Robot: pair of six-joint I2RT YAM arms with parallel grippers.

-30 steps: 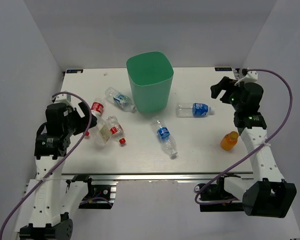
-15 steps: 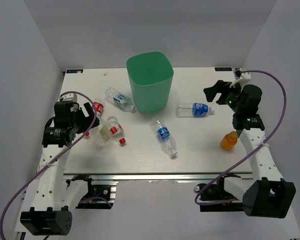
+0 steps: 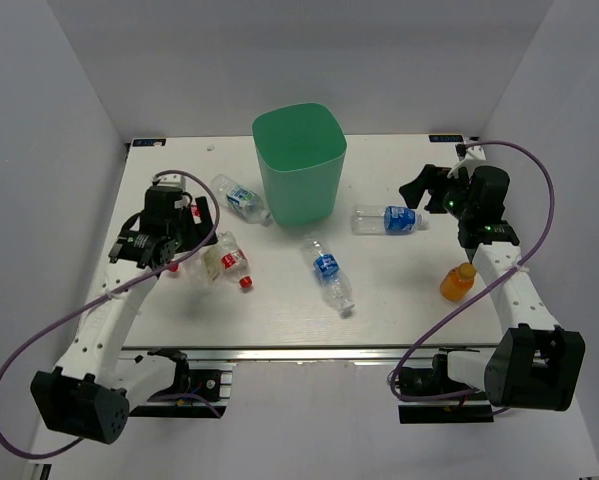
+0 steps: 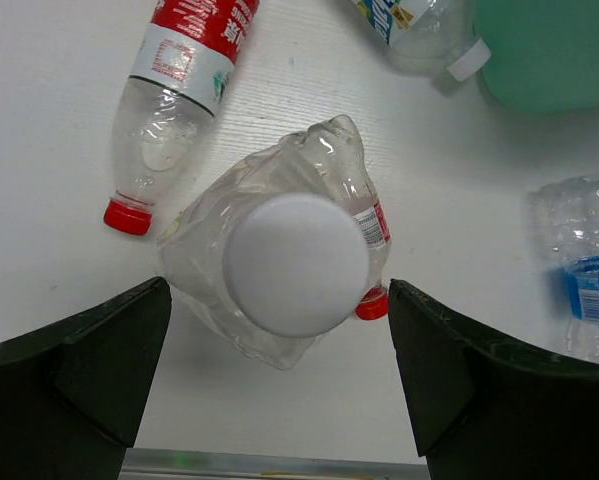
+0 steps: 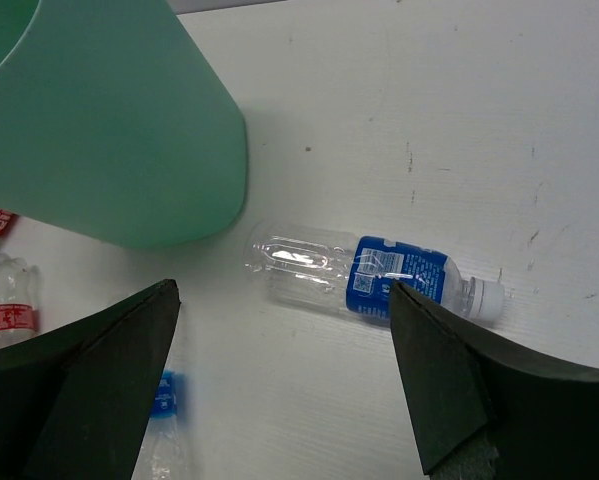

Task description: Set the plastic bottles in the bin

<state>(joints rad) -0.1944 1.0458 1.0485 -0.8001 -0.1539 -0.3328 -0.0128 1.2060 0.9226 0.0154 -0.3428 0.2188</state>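
The mint-green bin [image 3: 299,165] stands upright toward the back of the white table [image 3: 409,300], about midway across, its open mouth up. All seven bottles are out on the table around it. On the left side, the left fingers [image 4: 89,370] are spread wide over a crumpled clear bottle [image 4: 289,260] with a pale label and white cap. From the wrist view its pale round end faces up at the camera and sits squarely between the two fingers, neither of which touches it. Just beside it, farther left, lies a red-labelled bottle [image 4: 184,80] on its side, its red cap toward the near edge. A blue-labelled bottle [image 3: 239,198] lies close against the bin's left flank. Another blue-labelled one [image 3: 329,272] lies on its side in front of the bin, well clear of both arms. On the right, the right fingers [image 5: 89,380] also stand wide open and hold nothing. They hang above the third blue-labelled bottle [image 5: 379,272], which lies flat just right of the bin with its white cap pointing away from it. In that wrist view the bottle shows in the gap between the fingers. The stubby orange bottle [image 3: 458,281] stands upright by the right arm, nearer the front edge and apart from the rest.
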